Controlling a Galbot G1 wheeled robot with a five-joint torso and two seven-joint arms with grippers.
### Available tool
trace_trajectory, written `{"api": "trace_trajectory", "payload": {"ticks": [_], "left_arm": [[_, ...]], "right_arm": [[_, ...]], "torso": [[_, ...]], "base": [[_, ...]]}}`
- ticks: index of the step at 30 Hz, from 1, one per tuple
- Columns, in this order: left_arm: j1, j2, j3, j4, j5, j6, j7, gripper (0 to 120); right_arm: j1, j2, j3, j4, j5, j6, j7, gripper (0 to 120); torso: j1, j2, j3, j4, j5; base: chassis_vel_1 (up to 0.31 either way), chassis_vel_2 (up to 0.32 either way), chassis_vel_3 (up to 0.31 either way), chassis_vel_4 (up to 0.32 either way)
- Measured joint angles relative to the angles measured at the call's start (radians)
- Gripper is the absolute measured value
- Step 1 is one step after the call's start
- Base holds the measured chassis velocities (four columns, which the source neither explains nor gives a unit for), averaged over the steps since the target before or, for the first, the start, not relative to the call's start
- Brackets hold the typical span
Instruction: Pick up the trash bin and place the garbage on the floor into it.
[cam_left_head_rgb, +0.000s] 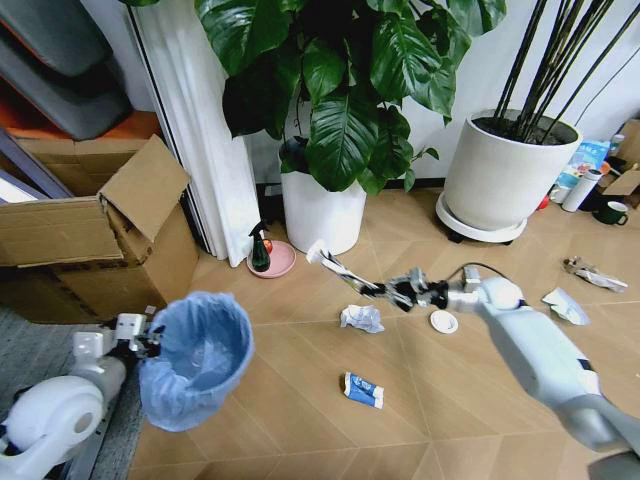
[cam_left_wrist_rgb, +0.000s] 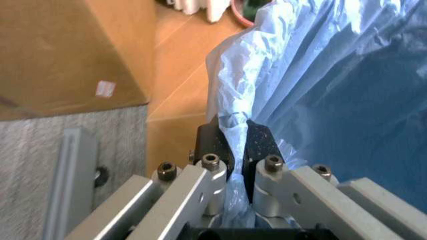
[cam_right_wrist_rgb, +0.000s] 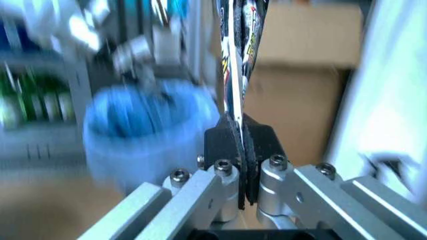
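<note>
- Right gripper (cam_left_head_rgb: 385, 291) clamped shut on flat, glossy black-white tube (cam_left_head_rgb: 335, 266), held above the floor, right of the trash bin (cam_left_head_rgb: 197, 357).
- Left gripper (cam_left_wrist_rgb: 238, 150) pinched tight on bin's crinkly light-blue bag rim.
- Crumpled white paper (cam_left_head_rgb: 362, 318), white round disc (cam_left_head_rgb: 443, 321), blue-white packet (cam_left_head_rgb: 363, 390) on wood floor right of bin.
- Bin's dark body hidden under bag.

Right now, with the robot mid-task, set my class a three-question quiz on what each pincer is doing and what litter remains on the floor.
1. True or false: the left pincer is shut on the rim of the small round bin lined with a crinkly light-blue bag.
2. What does the right pincer hold?
A. black-and-white tube
B. red mug
3. Fill in: the crumpled white paper lies on the wooden ____.

Key: 1 true; 2 A; 3 floor.
</note>
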Motion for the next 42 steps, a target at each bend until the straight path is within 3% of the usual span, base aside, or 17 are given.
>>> {"api": "trace_trajectory", "payload": {"ticks": [2,5,10,17,24,28,35,37,42], "left_arm": [[-0.048,0.0,0.034,0.015,-0.017,-0.011,0.009,0],[-0.091,0.0,0.055,0.028,-0.037,-0.016,0.016,0],[-0.1,-0.001,0.057,0.017,-0.06,-0.019,0.023,0],[-0.073,-0.003,0.051,-0.034,-0.087,-0.019,0.021,0],[-0.07,0.004,0.04,-0.053,-0.113,-0.014,0.008,0],[-0.068,0.008,0.033,-0.06,-0.115,-0.004,0.005,0],[-0.076,0.006,0.024,-0.048,-0.117,0.002,-0.001,0],[-0.084,0.003,0.013,-0.032,-0.118,0.002,-0.003,0],[-0.091,-0.006,-0.005,-0.017,-0.116,0.002,-0.007,0]], "right_arm": [[0.022,0.087,-0.047,-0.022,0.045,-0.002,0.016,0],[0.054,0.18,-0.14,-0.046,0.118,-0.004,0.052,0],[0.085,0.255,-0.208,-0.108,0.093,-0.006,0.068,0],[0.099,0.304,-0.263,-0.153,0.038,-0.004,0.094,2],[0.101,0.287,-0.28,-0.158,-0.031,-0.003,0.095,23],[0.121,0.26,-0.284,-0.14,-0.072,-0.003,0.092,43],[0.131,0.228,-0.288,-0.114,-0.051,-0.003,0.088,65],[0.128,0.206,-0.265,-0.095,-0.029,-0.003,0.091,77],[0.109,0.156,-0.207,-0.087,-0.037,-0.004,0.104,91]], "torso": [[0.0,0.0,0.0,0.0002,0.0015],[0.0,0.0,0.0,0.0006,-0.0002],[0.0,0.0,0.0,0.0,0.0001],[0.0,0.0,0.0,0.0,0.0007],[0.0,0.0,0.0,-0.0003,0.0006],[0.0,0.0,0.0,-0.0001,0.0007],[0.0,0.0,0.0,-0.0002,0.0007],[0.0,0.0,0.0,0.0001,0.0008],[0.0,0.0,0.0,0.0001,0.0006]], "base": [[0.0,0.0,0.0,0.0],[0.0,0.0,0.0,0.0],[0.0,0.0,0.0,0.0],[0.0,0.0,0.0,0.0],[0.0,0.0,0.0,0.0],[0.0,0.0,0.0,0.0],[0.0,0.0,0.0,0.0],[0.0,0.0,0.0,0.0],[0.0,0.0,0.0,0.0]]}}
